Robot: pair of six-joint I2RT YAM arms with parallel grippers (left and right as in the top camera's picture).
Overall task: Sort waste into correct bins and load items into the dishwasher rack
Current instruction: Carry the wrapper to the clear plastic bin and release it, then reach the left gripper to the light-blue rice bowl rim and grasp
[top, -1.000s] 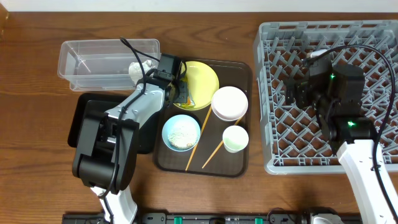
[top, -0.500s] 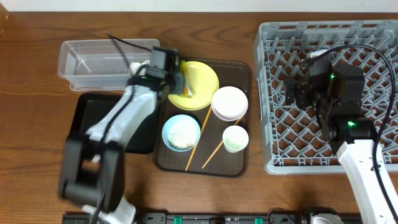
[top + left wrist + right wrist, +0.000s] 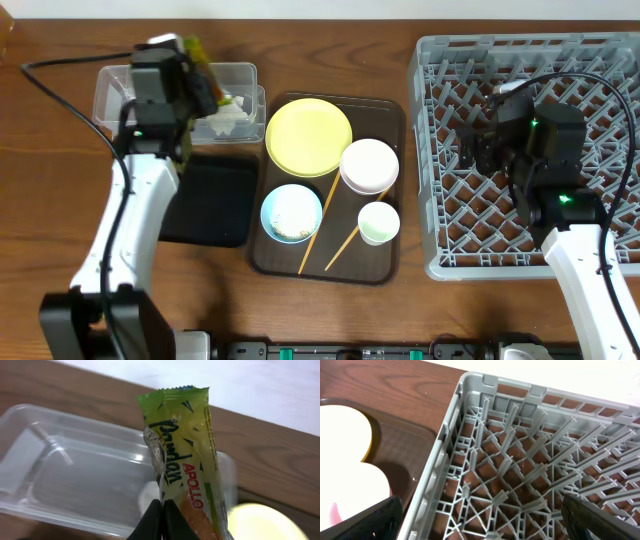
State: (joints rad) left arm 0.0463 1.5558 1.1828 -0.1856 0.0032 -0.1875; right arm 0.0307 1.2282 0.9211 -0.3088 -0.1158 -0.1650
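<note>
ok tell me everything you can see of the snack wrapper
The snack wrapper is a narrow glossy plastic packet, green-yellow fading to orange, printed "Pandan" and "APOLLO", with a crimped top edge. Slightly creased, it juts straight out from the shut left pincer, which pinches its orange end, over the clear tub.

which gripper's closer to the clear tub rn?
Left. The left gripper hangs over the clear tub, jaws shut on the snack wrapper. The right gripper is over the dishwasher rack, across the brown tray from the tub.
</note>
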